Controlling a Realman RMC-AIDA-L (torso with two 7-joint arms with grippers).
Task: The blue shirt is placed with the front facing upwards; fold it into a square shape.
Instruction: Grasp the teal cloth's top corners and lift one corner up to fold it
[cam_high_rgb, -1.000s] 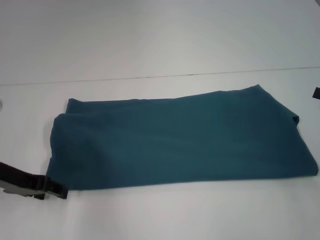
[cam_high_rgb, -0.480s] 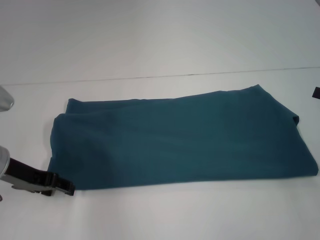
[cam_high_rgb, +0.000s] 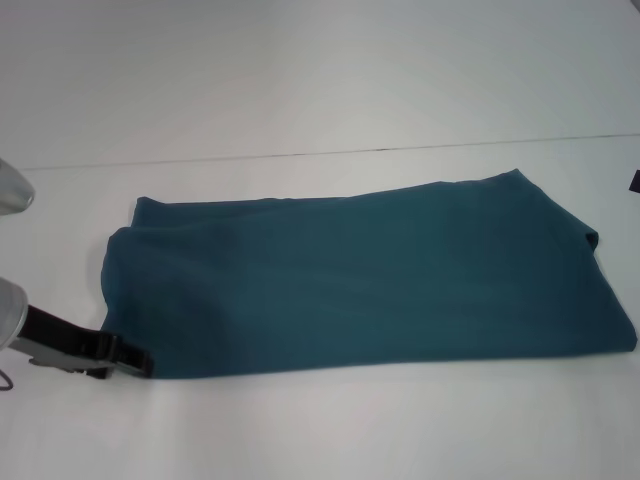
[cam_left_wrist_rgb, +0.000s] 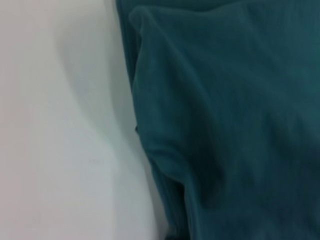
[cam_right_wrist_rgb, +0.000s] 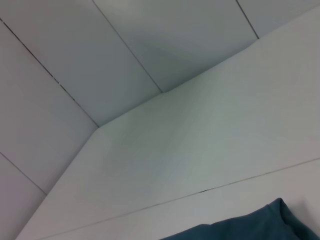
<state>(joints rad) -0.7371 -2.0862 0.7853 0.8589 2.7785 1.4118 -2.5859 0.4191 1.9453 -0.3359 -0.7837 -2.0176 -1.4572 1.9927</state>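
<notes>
The blue shirt (cam_high_rgb: 360, 280) lies on the white table (cam_high_rgb: 320, 430) as a long teal band running left to right, plain side up, with no print or collar showing. Its left end is rumpled into soft folds. My left gripper (cam_high_rgb: 140, 362) comes in low from the left, its dark tip at the shirt's near-left corner and meeting the cloth edge. The left wrist view shows that edge of the shirt (cam_left_wrist_rgb: 225, 115) close up beside bare table (cam_left_wrist_rgb: 55, 125). Only a dark sliver of my right gripper (cam_high_rgb: 634, 181) shows at the far right, clear of the shirt. A shirt corner (cam_right_wrist_rgb: 240, 227) appears in the right wrist view.
A thin seam (cam_high_rgb: 330, 153) crosses the table behind the shirt. A pale wall with panel lines (cam_right_wrist_rgb: 125, 50) rises beyond the table's far edge. White tabletop surrounds the shirt on all sides.
My left gripper has slid right and slightly up, from just off the shirt's near-left corner to touching it. The shirt has kept its shape.
</notes>
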